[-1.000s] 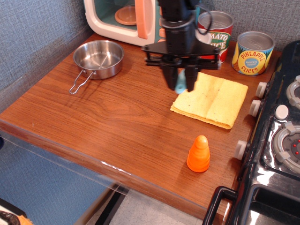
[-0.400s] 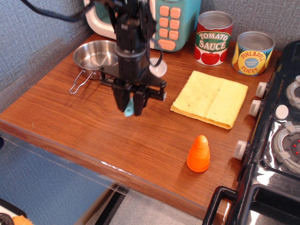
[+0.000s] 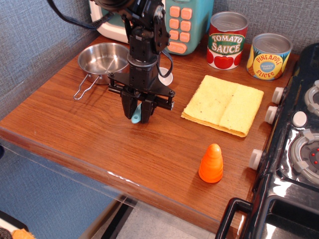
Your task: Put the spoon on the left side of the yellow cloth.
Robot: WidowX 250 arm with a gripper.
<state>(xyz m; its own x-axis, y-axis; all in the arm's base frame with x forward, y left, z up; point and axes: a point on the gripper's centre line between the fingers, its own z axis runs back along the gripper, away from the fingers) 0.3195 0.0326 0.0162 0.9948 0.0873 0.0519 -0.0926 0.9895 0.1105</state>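
Note:
My gripper (image 3: 138,115) hangs low over the wooden table, left of the yellow cloth (image 3: 224,104). Its fingers are shut on the spoon (image 3: 137,116). The light blue handle end sticks out below the fingertips, and the round white bowl (image 3: 166,78) shows behind the gripper body. The spoon is tilted, with its handle tip close to the table top. The cloth lies flat and folded with a centre crease, about a hand's width to the right of the gripper.
A steel pan (image 3: 104,60) sits at the back left, a toy microwave (image 3: 172,20) behind the arm. Two cans, tomato sauce (image 3: 227,40) and pineapple slices (image 3: 268,56), stand behind the cloth. An orange cone (image 3: 211,163) stands near the front. A toy stove (image 3: 294,149) borders the right.
My gripper carried the spoon from the cloth's left edge leftward over the table, then settled slightly lower and a little to the right.

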